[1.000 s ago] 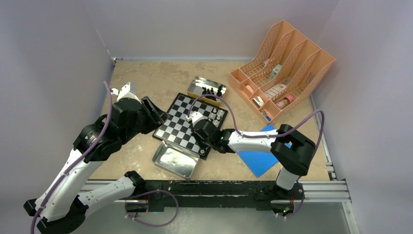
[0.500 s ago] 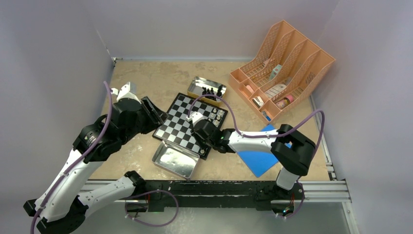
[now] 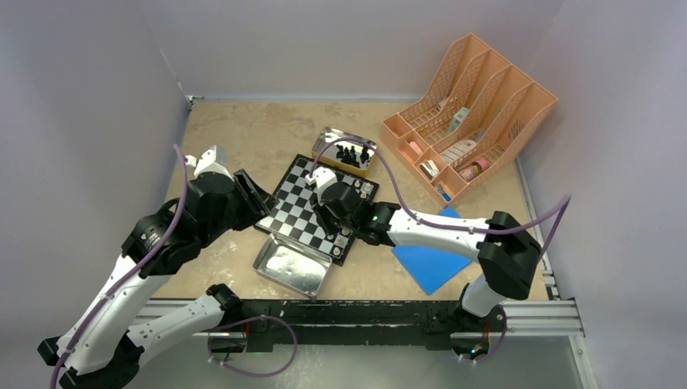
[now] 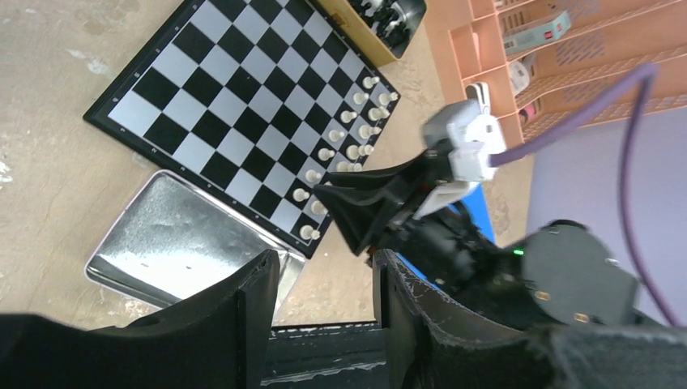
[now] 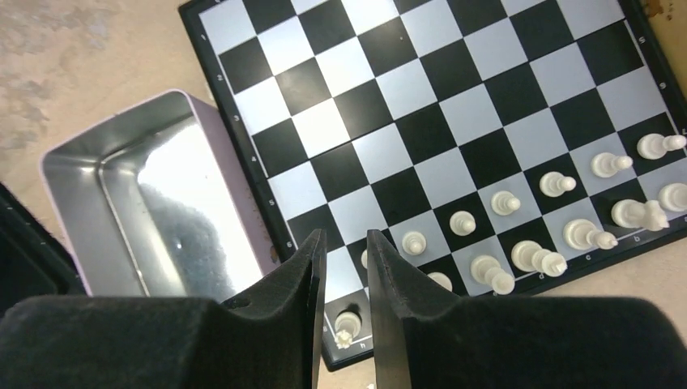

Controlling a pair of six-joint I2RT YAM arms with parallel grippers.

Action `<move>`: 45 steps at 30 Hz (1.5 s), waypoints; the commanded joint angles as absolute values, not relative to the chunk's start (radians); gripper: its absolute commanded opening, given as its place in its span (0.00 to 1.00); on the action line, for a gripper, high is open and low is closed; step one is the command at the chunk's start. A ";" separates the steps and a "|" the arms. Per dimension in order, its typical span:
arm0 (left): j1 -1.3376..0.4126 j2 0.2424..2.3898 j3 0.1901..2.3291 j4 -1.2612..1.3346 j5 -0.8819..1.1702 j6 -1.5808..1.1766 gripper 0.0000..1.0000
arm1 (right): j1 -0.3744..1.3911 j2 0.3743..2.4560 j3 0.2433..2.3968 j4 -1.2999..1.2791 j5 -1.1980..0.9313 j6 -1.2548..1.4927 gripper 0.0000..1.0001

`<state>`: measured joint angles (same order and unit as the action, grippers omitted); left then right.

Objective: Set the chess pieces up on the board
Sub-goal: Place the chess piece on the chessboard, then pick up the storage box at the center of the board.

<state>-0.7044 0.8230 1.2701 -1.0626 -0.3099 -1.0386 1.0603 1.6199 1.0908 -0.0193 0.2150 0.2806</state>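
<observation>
tan table (image 3: 243, 130) holds the board (image 3: 293, 203); left gripper (image 4: 326, 271) and right gripper (image 5: 345, 243) each gape partway, gripping nothing.

You have a sandy, mottled table (image 3: 243, 130) closed in by pale walls (image 3: 348, 49) at the far side, left and right. At the far right a peach slotted file organizer (image 3: 518, 101) stands at an angle, and small boxes and bottles lie in its compartments, too small to name. A flat blue square (image 3: 433, 267) lies on the near right of the table. Near the middle, toward you, a shiny metal tin (image 3: 292, 266) sits open side up, its floor catching the light. A second tin (image 3: 322, 139) sits farther back, just left of the organizer. A metal rail (image 3: 535, 312) runs along the near edge.
</observation>
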 commanded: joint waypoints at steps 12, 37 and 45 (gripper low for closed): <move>-0.703 0.697 1.204 -1.000 -0.379 -1.010 0.46 | 1.225 1.555 1.255 -0.382 0.121 0.392 0.28; -0.703 0.715 1.213 -1.255 -0.501 -1.242 0.40 | 1.288 1.777 1.502 -0.461 0.088 0.341 0.28; -0.703 0.893 1.238 -1.430 -0.343 -1.534 0.40 | 1.258 1.554 1.285 -0.306 0.111 0.334 0.28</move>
